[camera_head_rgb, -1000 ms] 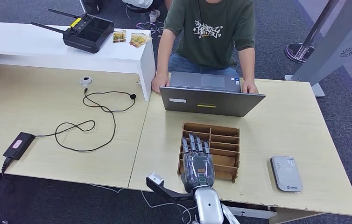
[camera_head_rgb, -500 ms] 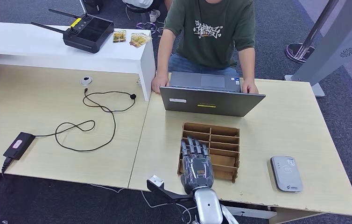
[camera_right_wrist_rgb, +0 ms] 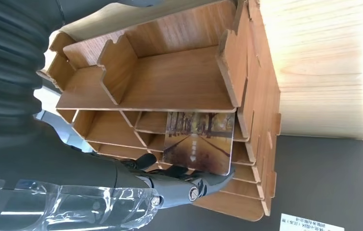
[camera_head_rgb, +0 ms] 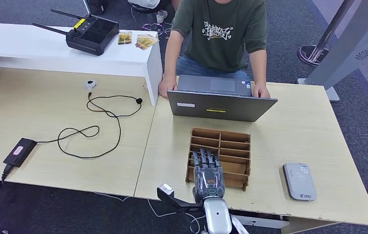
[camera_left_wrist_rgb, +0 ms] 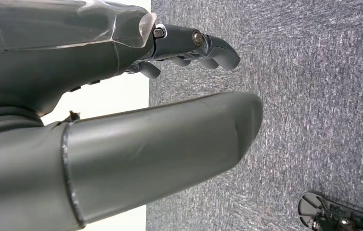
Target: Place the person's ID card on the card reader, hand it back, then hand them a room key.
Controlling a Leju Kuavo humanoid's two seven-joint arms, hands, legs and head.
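The wooden organizer [camera_head_rgb: 219,157] sits on the desk [camera_head_rgb: 299,126] just in front of the laptop [camera_head_rgb: 220,105], where a person [camera_head_rgb: 219,34] rests both hands. The right hand [camera_head_rgb: 207,176] lies over the organizer's near left compartments, fingers [camera_right_wrist_rgb: 189,185] stretched forward and close together, holding nothing that can be seen. From the right wrist, a room key card [camera_right_wrist_rgb: 199,142] printed with a tree-lined road stands in one of the organizer's slots, the fingertips touching or just beside its edge; which, I cannot tell. The card reader [camera_head_rgb: 299,181] lies to the right of the organizer, well apart. The left hand [camera_left_wrist_rgb: 122,96] hangs over grey carpet [camera_left_wrist_rgb: 314,96], fingers slightly curled and apart, holding nothing.
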